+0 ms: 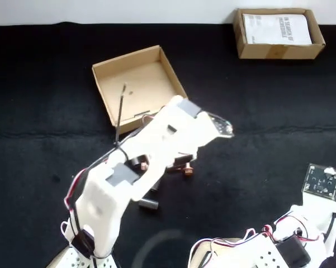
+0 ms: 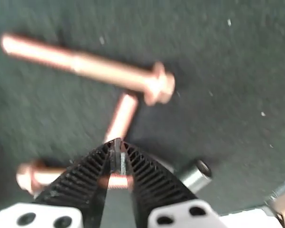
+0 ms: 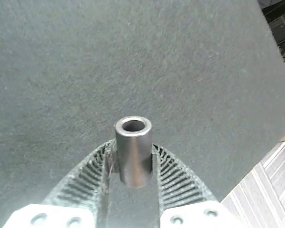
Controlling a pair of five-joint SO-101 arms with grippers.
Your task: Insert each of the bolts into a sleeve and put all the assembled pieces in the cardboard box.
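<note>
Pairing a bolt with a sleeve is, in our judgement, the step in hand; the visible floor of the cardboard box [image 1: 151, 78] holds no assembled piece.

We find the held sleeve [image 3: 133, 156], a short grey steel cylinder with a smooth wall and an open round bore. It is clamped by its sides in the right gripper [image 3: 133, 147]. Its bore end stands clear of the ribbed black fingers [image 3: 178, 178], over the cloth [image 3: 61, 57].

We find the bolts under the left arm [image 1: 156, 145] at mid-table. They are copper-coloured, with smooth shanks.
- The long bolt [image 2: 87, 66], with a flanged head, lies apart from the left gripper [image 2: 117, 145].
- A second bolt [image 2: 122, 114] ends right at the fingertips.
- A third bolt [image 2: 31, 176] lies crosswise beneath the gripper.
- A loose sleeve [image 2: 197, 175] lies near it.

The left gripper's toothed fingers [image 2: 151, 175] stand together with only a slit between them. They do not pinch the second bolt.

The next move, as we judge it, is to secure one bolt by the shank and lift it. The shank tip must then be lined up with the bore of the held sleeve and pushed home. Round, smooth metal will likely roll or slip under a loose grip.

The cardboard box is shallow, open and brown, and sits just beyond the left arm, whose shell is white plastic. Everything rests on the dark, felt-like cloth.
</note>
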